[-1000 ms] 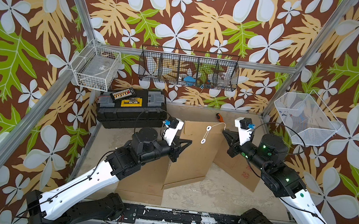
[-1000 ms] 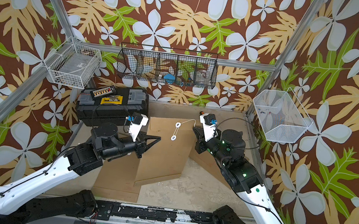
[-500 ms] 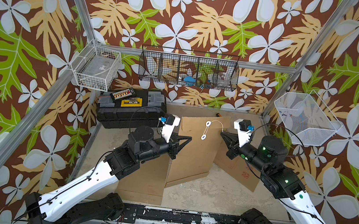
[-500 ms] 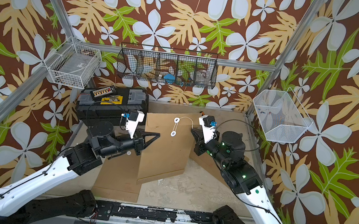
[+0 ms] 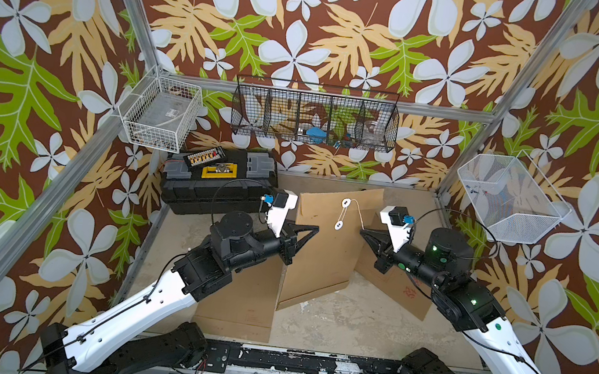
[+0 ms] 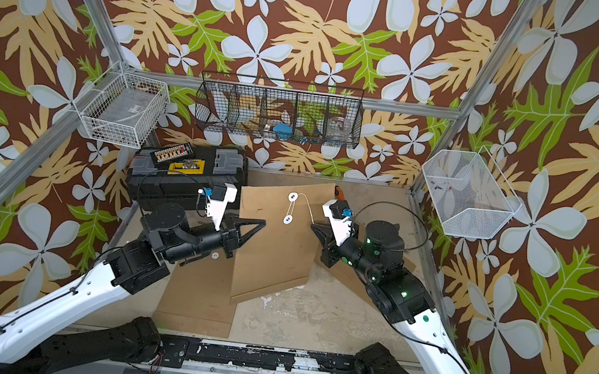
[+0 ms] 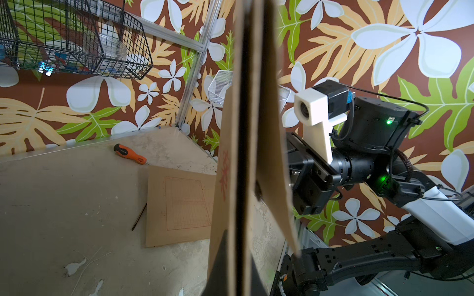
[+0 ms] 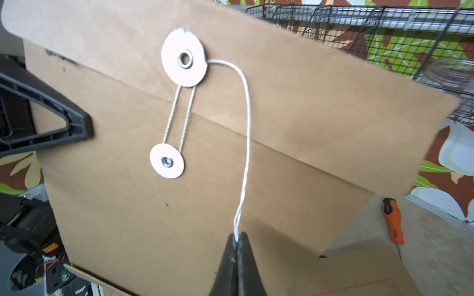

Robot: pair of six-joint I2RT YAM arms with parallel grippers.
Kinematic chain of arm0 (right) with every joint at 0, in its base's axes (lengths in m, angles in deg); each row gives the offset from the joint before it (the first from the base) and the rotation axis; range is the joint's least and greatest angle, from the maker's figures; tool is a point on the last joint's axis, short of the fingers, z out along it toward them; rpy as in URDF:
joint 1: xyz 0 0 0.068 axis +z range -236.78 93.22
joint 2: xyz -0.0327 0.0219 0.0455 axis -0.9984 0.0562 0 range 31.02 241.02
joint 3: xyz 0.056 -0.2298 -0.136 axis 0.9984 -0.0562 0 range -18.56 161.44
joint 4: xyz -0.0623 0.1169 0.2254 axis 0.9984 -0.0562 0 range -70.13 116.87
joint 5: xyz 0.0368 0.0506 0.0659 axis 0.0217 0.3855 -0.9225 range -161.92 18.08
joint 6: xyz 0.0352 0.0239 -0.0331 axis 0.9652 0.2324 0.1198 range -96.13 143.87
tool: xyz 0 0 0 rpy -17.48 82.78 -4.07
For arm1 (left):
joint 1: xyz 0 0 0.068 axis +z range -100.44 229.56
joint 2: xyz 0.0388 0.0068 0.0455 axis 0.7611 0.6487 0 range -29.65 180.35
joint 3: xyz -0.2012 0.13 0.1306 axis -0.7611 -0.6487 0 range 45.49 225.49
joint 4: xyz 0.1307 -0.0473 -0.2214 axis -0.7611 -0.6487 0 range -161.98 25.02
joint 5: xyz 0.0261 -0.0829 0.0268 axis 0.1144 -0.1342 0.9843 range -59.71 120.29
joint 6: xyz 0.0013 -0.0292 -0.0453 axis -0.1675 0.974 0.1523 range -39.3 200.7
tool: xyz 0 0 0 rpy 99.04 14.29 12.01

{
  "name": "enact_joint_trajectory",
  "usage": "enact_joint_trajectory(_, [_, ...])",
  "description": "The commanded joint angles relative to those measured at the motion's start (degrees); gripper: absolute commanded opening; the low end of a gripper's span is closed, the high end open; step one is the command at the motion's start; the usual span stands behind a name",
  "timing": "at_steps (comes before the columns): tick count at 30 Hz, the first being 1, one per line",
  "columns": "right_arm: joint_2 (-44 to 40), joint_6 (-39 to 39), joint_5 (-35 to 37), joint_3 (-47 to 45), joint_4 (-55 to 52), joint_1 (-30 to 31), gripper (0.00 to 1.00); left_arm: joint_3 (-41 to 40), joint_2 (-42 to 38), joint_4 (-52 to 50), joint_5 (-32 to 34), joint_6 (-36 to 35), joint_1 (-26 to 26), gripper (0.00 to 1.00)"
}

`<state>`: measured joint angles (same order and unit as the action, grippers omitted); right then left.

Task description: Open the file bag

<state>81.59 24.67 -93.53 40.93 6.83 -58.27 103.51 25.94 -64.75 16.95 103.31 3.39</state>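
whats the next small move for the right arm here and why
Probably carry the right fingers, shut on the thin white string, around the upper white paper disc to lift off a wrap. Two strands run down to the lower white disc, so the brown paper file bag, pinched upright by the left fingers, is not yet untied.

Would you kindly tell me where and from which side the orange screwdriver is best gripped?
Probably by its thick orange handle, from straight above with jaws across it: the screwdriver lies flat on the table, and its shaft is thin.
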Motion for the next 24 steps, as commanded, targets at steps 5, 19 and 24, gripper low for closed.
enact_joint_trajectory(5, [1.59, -3.10, -3.95, 0.55, -2.66, 0.01, 0.00, -0.20, -0.05, 2.93, 0.69, 0.33, 0.16, 0.00])
enact_joint_trajectory(19, [3.14, -5.28, -9.47, 0.42, -5.68, 0.05, 0.00, -1.13, -0.41, 3.29, 1.27, 0.37, 0.12, 0.00])
enact_joint_trajectory(24, [3.68, -5.93, -11.20, 0.01, -6.42, 0.23, 0.00, -1.07, -0.40, 3.02, 1.70, 0.18, 0.17, 0.00])
